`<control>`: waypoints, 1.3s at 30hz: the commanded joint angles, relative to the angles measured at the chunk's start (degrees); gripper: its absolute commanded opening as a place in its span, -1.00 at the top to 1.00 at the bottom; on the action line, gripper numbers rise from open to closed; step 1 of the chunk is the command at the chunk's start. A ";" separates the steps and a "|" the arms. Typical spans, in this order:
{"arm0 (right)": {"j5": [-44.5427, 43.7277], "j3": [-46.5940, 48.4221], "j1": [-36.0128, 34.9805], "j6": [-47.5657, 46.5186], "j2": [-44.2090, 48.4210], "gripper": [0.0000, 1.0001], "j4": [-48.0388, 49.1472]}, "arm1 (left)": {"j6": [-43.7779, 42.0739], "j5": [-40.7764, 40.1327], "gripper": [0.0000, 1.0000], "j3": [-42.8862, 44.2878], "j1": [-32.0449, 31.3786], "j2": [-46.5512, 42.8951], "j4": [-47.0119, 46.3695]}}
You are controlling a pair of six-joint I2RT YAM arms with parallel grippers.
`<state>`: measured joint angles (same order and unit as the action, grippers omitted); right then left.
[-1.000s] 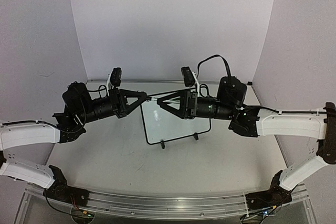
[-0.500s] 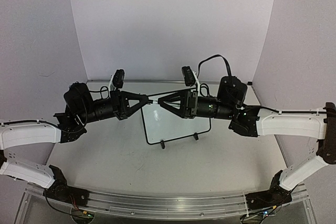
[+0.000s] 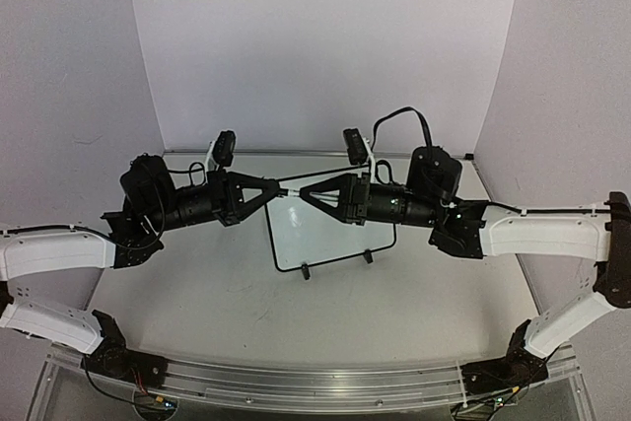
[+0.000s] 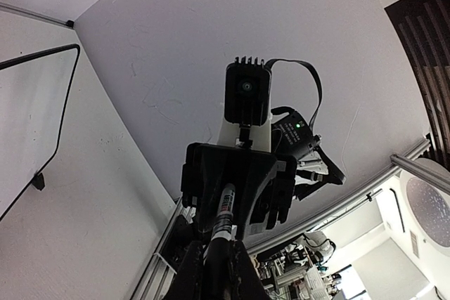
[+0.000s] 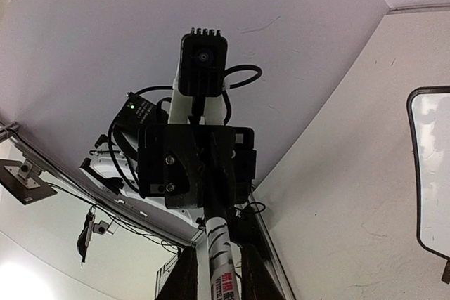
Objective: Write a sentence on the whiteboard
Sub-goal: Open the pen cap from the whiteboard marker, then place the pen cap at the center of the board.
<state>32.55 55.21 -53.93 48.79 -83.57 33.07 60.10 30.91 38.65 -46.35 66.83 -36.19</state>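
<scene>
Two arms (image 3: 54, 253), two grippers — a left gripper (image 3: 274, 187) and a right gripper (image 3: 304, 191) — one marker (image 3: 289, 187), one whiteboard (image 3: 325, 229), two black feet (image 3: 305, 270) under it, one table (image 3: 217, 303).

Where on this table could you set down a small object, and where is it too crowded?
Free: the broad near strip of table between the whiteboard feet and the rail. The patch left of the whiteboard is bare too, though the left arm hangs over it. Crowded: above the whiteboard's top edge, where the left gripper and right gripper meet around the marker.
</scene>
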 commanded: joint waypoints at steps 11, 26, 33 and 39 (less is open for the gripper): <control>-5.59 -6.56 1.01 2.52 2.57 1.00 8.07 | 1.37 -5.38 1.00 0.25 1.88 -2.41 3.48; -1.51 -13.87 6.42 0.19 9.62 1.00 4.05 | -6.88 -4.36 1.00 0.21 12.80 -11.31 33.72; -6.17 -8.88 5.69 -10.30 13.96 1.00 -17.88 | -15.54 -5.40 1.00 -1.90 12.73 -3.40 52.89; -8.50 -7.52 4.49 -12.27 14.59 1.00 -23.10 | -16.82 -5.38 0.95 -2.43 12.68 4.91 51.13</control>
<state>26.68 45.07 -48.34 40.09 -70.13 15.92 46.40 25.50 36.22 -33.47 68.27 13.38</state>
